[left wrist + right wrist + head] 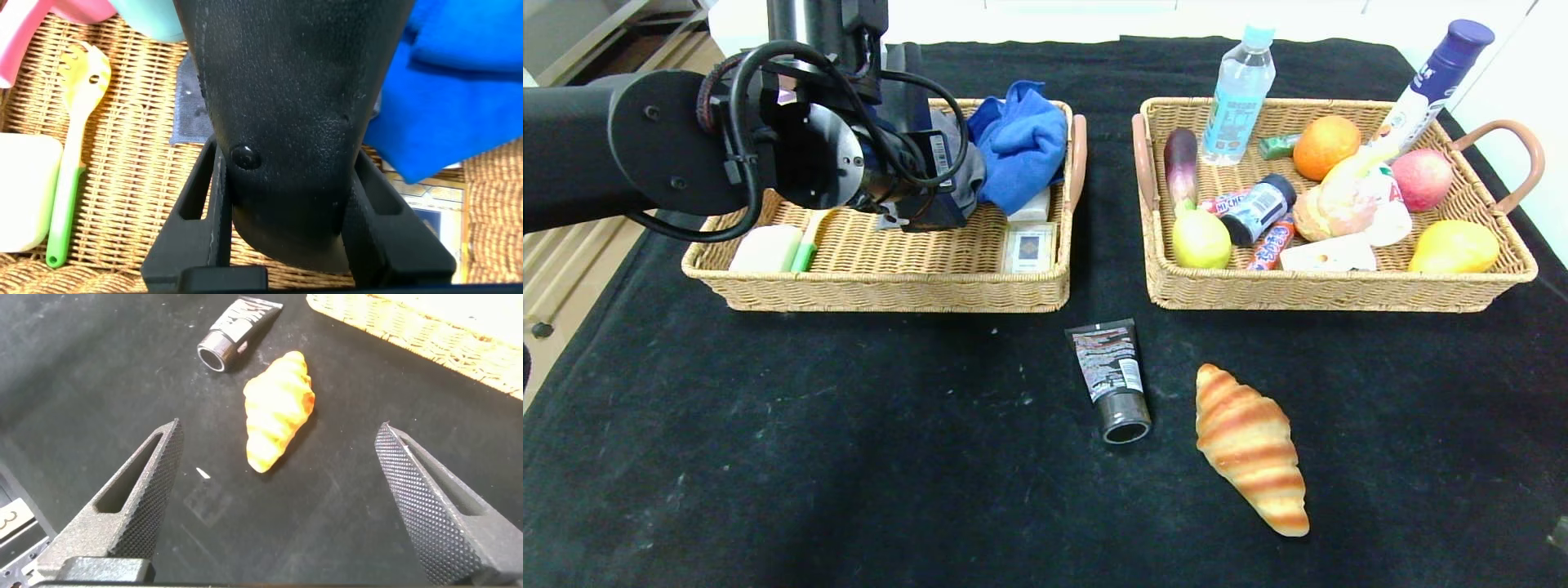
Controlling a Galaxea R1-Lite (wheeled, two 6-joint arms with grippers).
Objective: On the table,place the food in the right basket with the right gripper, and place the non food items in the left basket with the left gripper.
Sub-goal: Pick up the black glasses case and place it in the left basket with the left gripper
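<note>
My left gripper (286, 175) hangs over the left basket (890, 282), shut on a bulky black plastic item (286, 98) that fills the left wrist view; in the head view my own wrist (809, 159) hides the fingers. A black tube (1112, 380) and a striped croissant (1250, 445) lie on the black table in front of the baskets. My right gripper (278, 429) is open and empty, well above the table, with the croissant (278, 408) and the tube (237, 331) ahead of it. The right basket (1339, 290) holds fruit, snacks and bottles.
The left basket holds a blue cloth (1021, 139), a white soap (764, 247), a green-handled kitchen utensil (809, 241) and small boxes (1029, 245). A water bottle (1240, 82) and a purple-capped bottle (1433, 77) stand in the right basket. The table edge runs at left.
</note>
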